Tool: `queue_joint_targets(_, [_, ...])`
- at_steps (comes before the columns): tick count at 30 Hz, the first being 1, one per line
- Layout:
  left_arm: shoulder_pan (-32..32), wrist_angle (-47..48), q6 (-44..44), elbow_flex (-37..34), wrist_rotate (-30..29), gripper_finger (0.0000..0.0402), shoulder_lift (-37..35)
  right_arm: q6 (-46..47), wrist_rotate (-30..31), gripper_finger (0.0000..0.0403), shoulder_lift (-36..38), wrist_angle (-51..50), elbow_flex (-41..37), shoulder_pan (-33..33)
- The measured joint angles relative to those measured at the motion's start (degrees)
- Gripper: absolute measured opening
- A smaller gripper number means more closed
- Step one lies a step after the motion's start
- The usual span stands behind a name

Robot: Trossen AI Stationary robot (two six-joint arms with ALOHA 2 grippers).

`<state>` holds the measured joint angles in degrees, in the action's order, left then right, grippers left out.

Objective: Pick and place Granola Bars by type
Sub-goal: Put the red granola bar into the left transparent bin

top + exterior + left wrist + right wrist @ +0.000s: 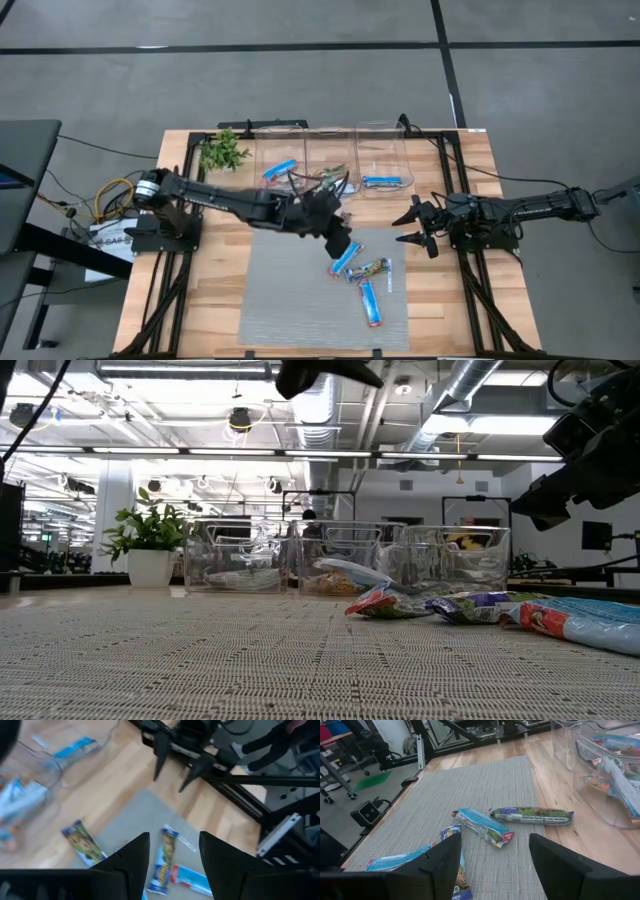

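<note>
Several granola bars lie flat on the grey mat: a blue-and-white one, a multicoloured one and a blue one. A dark multicoloured bar lies at the mat's far edge. My left gripper hangs open and empty above these bars; its wrist view shows its fingers apart over them. My right gripper is open and empty over the mat's right edge, its fingers level and pointing toward the table's left. More bars lie in the clear bins.
Three clear bins stand in a row at the far edge: the left one holds a blue bar, the middle one mixed bars, the right one a blue bar. A small green plant stands left of them.
</note>
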<state>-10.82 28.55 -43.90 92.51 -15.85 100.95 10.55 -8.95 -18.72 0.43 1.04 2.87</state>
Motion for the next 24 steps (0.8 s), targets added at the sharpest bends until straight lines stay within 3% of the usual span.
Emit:
queue_joint_targets(7, [-1.5,0.5,-4.1,0.0,-1.3,0.0164,0.4,0.0,0.0,0.0226,0.0,0.0,0.0,0.0])
queue_joint_targets(13, [-1.2,0.3,-6.4,0.3,3.2,0.0164,5.6,0.0,0.0,0.0226,0.0,0.0,0.0,0.0])
queue_joint_targets(19, [-1.3,2.0,-7.7,5.8,9.2,0.0164,13.9,0.0,0.0,0.0226,0.0,0.0,0.0,0.0])
queue_joint_targets(24, [-1.3,11.4,-7.8,13.3,10.6,0.0164,20.7,0.0,0.0,0.0226,0.0,0.0,0.0,0.0])
